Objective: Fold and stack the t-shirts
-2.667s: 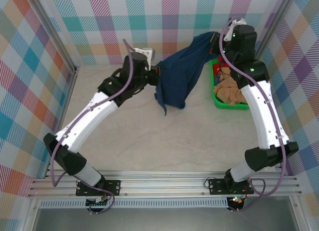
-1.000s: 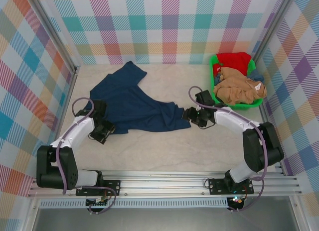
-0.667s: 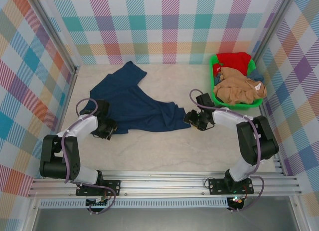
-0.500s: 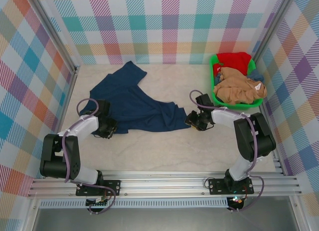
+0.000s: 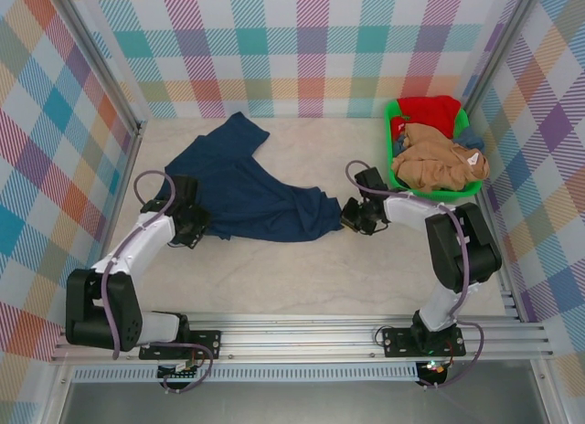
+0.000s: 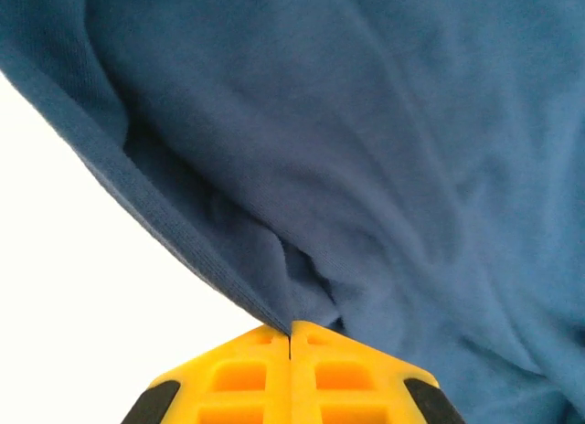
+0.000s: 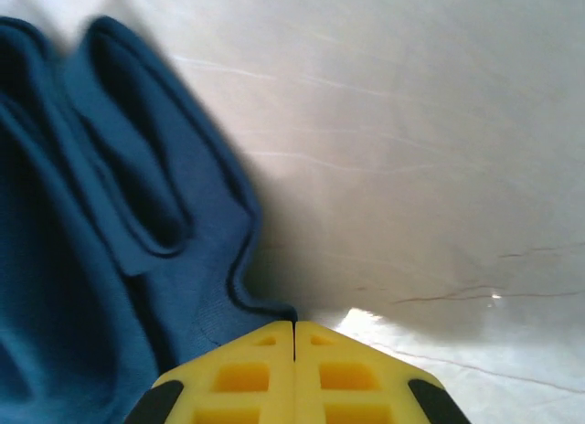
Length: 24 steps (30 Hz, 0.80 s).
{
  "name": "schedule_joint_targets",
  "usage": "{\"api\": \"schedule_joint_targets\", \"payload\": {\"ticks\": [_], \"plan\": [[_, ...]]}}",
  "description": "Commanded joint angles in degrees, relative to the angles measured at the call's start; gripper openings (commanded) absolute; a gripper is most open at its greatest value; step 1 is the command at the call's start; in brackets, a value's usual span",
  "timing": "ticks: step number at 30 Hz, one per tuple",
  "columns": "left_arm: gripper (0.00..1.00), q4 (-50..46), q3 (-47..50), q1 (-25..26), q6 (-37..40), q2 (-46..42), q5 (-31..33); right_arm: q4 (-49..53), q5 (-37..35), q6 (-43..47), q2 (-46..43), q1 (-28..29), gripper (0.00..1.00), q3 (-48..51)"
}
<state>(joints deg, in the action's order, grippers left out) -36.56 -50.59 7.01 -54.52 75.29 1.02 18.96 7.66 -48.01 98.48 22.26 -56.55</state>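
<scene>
Judged: navy t-shirt (image 5: 247, 191), left-centre of frame, limp, light, will sag. My left gripper (image 6: 290, 331) and right gripper (image 7: 293, 325) clamp its edges.

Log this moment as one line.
left end effector: shut on dark navy cloth t-shirt | right end effector: shut on same t-shirt | t-shirt: rumpled on table

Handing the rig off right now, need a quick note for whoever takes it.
Left gripper: shut on the navy t-shirt, pinching its hem.
Right gripper: shut on the opposite end's edge.
The navy t-shirt lies rumpled on the table. The tan t-shirt, red t-shirt and blue t-shirt sit heaped in the green basket.
Done: nothing folded or stacked.
Left: fold all four, then stack.
</scene>
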Motion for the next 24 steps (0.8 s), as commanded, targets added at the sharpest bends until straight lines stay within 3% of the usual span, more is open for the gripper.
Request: {"api": "schedule_joint_targets", "payload": {"ticks": [1,8,13,20,24], "plan": [[0.0,-2.62,-5.85,0.51,3.52,-2.34,1.11,5.1,-4.6,-0.38,-4.0,0.35,0.0,-4.94],[0.0,-8.23,-23.65,0.47,8.12,2.61,0.39,18.14,-10.91,5.73,-5.29,-1.89,0.0,-22.18],[0.0,-17.34,-25.26,0.47,6.67,-1.2,3.0,24.12,-14.26,6.26,-10.59,-3.1,0.0,-21.07],[0.0,-21.81,-7.44,1.5,3.29,-12.73,-3.23,28.63,-12.24,7.29,-20.26,-2.93,0.0,-7.82],[0.0,-17.21,3.75,1.63,3.93,-16.41,-5.5,28.28,-9.39,8.31,-22.19,-2.77,0.0,-2.18]]}}
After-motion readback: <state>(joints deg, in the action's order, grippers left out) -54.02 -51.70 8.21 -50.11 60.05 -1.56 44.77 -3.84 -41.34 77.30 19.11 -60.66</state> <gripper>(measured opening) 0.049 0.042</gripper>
